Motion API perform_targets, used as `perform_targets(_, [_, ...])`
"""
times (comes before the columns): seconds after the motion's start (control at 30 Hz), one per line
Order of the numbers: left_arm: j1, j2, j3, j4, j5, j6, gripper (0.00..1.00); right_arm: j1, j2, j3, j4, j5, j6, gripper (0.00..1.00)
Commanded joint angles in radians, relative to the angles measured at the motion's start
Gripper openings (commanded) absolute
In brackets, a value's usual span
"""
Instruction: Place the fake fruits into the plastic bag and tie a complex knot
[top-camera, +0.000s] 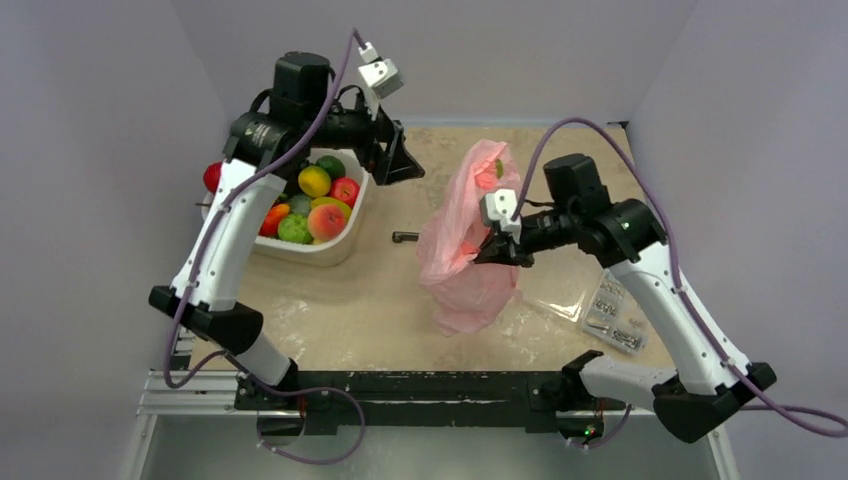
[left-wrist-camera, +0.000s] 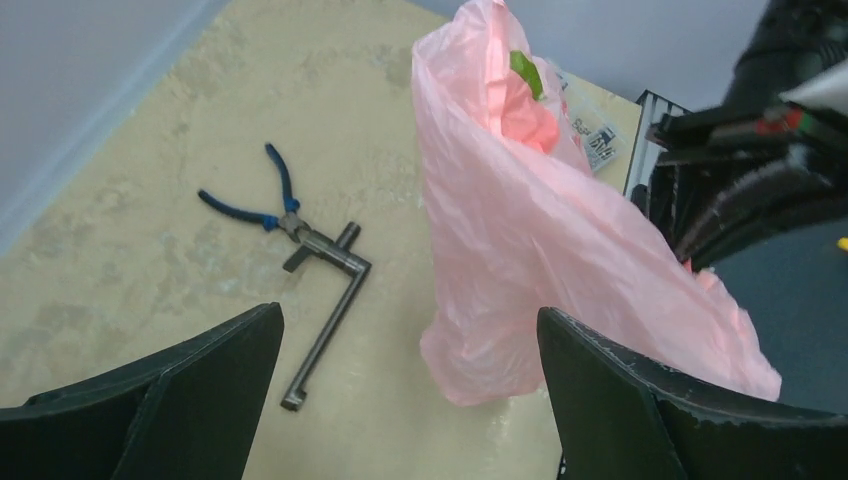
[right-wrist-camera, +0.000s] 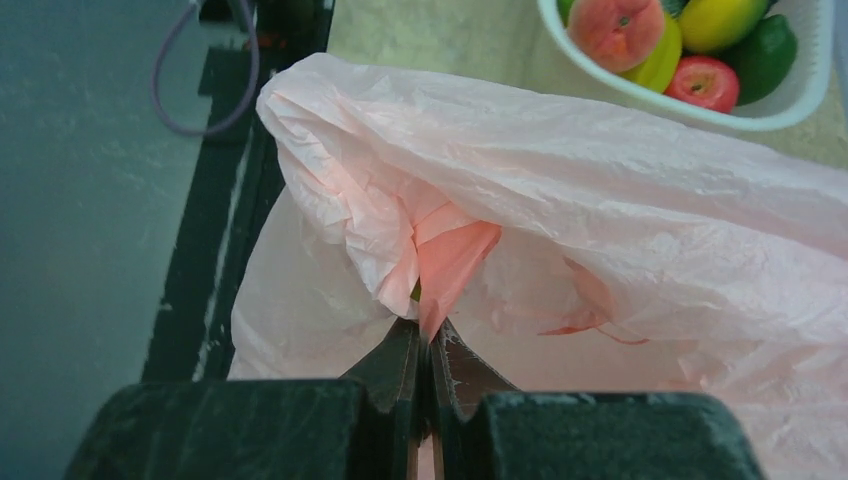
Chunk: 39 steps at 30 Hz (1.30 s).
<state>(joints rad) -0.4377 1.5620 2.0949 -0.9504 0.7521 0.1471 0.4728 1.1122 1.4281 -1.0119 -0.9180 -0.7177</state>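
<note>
Right of centre in the top view, held above the table (top-camera: 350, 310): bag (top-camera: 465, 250), pink and crinkled, upright, top loose and untied. Has a reddish fold (top-camera: 487, 175) with a green patch near the upper end. Shows it again at top centre of the left wrist view (left-wrist-camera: 525, 110).

Just right of the bag: right gripper (top-camera: 492, 250), clenched on a fold of the film at about mid-height. At bottom centre of the right wrist view: fingertips (right-wrist-camera: 395, 365) pressed together, a pinch of pink film bunched just above them.

Upper left of the top view: left gripper (top-camera: 400, 160), released, jaws spread wide, grasping nothing, apart from the bag. Along the bottom of the left wrist view: both fingers (left-wrist-camera: 200, 390) far apart, bag's lower end in the gap beyond them.

Left of the top view: white basket (top-camera: 335, 250), partly under the left arm, full of fruits (top-camera: 315, 195) in red, yellow, green, orange and peach. Appears too at upper right of the right wrist view (right-wrist-camera: 700, 105).

Between basket and bag: L-shaped metal bar (top-camera: 405, 237). In the left wrist view, meets the nose of blue-handled pliers (left-wrist-camera: 265, 205) at one end.

Lower right of the top view: clear pouch (top-camera: 610, 310) of metal hardware, flat on the table beside the right arm.
</note>
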Motion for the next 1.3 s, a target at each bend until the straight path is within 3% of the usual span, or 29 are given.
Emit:
perform_targets(0.0, [0.002,0.057,-0.046,0.071,0.023,-0.249,1.00,0.099,0.043,0.063,-0.169,0.164,-0.365,0.00])
perform_targets(0.1, [0.001,0.009,-0.199,0.261,0.070,-0.363,1.00,0.177,0.080,0.103,-0.211,0.224,-0.441,0.00])
perform_targets(0.17, [-0.001,-0.010,-0.279,0.317,0.022,-0.386,1.00,0.214,0.089,0.109,-0.219,0.252,-0.450,0.00])
perform_targets(0.43, [-0.029,-0.033,-0.377,0.365,-0.087,-0.305,1.00,0.324,0.110,0.103,-0.201,0.323,-0.438,0.00])
perform_targets(0.67, [-0.010,-0.064,-0.418,0.454,0.236,-0.218,1.00,0.345,0.113,0.109,-0.220,0.337,-0.464,0.00])
perform_targets(0.77, [-0.040,-0.028,-0.400,0.411,0.282,-0.184,1.00,0.352,0.122,0.113,-0.221,0.346,-0.481,0.00])
perform_targets(0.9, [-0.068,0.028,-0.370,0.303,0.166,-0.133,0.99,0.354,0.112,0.112,-0.214,0.360,-0.499,0.00])
perform_targets(0.93, [-0.066,0.033,-0.373,0.302,0.150,-0.160,0.88,0.354,0.101,0.100,-0.209,0.370,-0.500,0.00])
perform_targets(0.97, [-0.061,0.040,-0.373,0.286,0.141,-0.176,0.69,0.354,0.087,0.089,-0.200,0.387,-0.499,0.00])
perform_targets(1.03, [-0.027,0.036,-0.385,0.269,0.147,-0.218,0.20,0.354,0.037,0.063,-0.177,0.436,-0.477,0.00])
perform_targets(1.07, [0.003,0.023,-0.402,0.269,0.143,-0.242,0.08,0.354,0.012,0.047,-0.155,0.461,-0.448,0.00])
perform_targets(1.1, [0.035,0.004,-0.424,0.270,0.130,-0.274,0.00,0.354,-0.023,0.027,-0.133,0.469,-0.395,0.00])
perform_targets(1.27, [0.183,-0.163,-0.663,0.372,-0.003,-0.360,0.00,0.354,-0.239,-0.123,-0.009,0.673,-0.187,0.00])
